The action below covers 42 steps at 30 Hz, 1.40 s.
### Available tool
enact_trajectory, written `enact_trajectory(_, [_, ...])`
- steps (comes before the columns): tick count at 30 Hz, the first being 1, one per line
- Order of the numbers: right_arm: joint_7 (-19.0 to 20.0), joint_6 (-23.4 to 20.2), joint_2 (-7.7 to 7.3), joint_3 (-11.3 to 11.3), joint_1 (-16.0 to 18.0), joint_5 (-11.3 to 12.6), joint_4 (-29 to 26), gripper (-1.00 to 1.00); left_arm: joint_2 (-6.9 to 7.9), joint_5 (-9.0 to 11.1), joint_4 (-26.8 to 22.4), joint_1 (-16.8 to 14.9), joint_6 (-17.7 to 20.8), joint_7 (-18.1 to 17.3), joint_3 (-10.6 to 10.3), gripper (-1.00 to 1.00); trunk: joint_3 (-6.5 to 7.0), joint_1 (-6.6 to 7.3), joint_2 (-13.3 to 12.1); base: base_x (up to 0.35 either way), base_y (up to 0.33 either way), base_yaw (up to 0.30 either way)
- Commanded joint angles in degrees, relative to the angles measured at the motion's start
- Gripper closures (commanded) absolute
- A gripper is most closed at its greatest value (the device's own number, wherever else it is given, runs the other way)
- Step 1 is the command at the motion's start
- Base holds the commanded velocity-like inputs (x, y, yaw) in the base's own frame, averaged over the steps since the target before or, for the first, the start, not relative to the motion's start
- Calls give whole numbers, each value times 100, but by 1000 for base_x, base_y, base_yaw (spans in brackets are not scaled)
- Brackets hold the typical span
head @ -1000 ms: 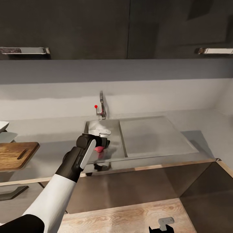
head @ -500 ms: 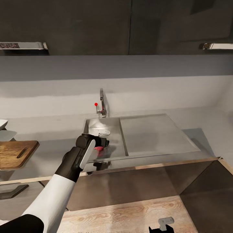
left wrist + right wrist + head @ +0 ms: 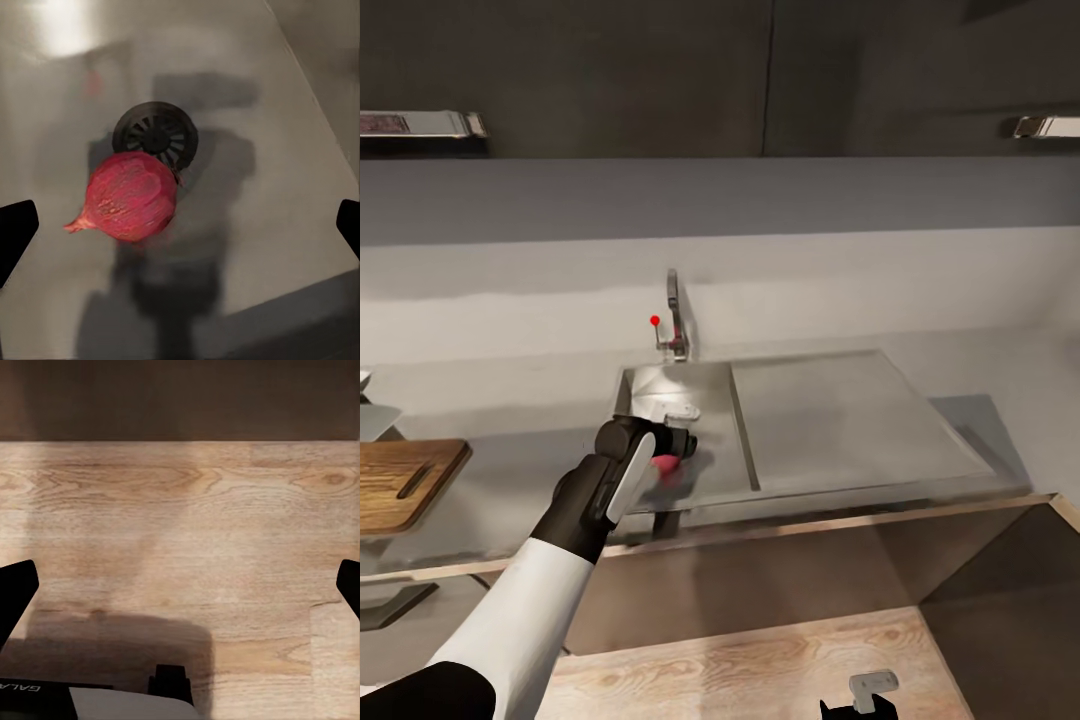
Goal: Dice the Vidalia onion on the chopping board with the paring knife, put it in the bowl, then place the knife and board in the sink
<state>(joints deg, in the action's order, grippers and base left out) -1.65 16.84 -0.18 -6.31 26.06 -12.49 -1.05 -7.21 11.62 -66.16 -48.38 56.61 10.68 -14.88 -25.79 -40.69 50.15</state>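
Fingers (image 3: 16, 232) of the left gripper (image 3: 180, 225) hang spread wide above the onion (image 3: 131, 196) by the sink (image 3: 745, 455) drain (image 3: 156, 135), so an off-centre squeeze could roll it away.

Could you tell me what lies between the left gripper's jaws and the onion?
Nothing: the left wrist view shows the onion on bare sink floor between open jaws.
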Motion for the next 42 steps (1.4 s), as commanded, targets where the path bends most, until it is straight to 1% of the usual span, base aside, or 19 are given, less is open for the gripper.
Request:
enact_trajectory(1, [-18,21,0,-46,5,-60,8,-100,1,60,3,-5,18,57,-6,-100,-15,-3,4,245,0,0])
enact_trajectory(11, [-19,21,0,-46,5,-60,8,-100,6,57,26,-5,17,57,-6,-100,-106,-3,4,44,0,0])
enact_trajectory(20, [-17,21,2,-46,5,-60,8,-100,9,52,51,-5,17,57,-6,-100,-187,-3,4,168,0,0])
enact_trajectory(27, [-17,21,1,-46,5,-60,8,-100,40,51,52,-4,17,58,-6,-100,-251,-3,4,13,0,0])
enact_trajectory(42, [-19,21,1,-46,5,-60,8,-100,44,51,101,-4,17,59,-6,-100,-386,-3,4,0,0,0])
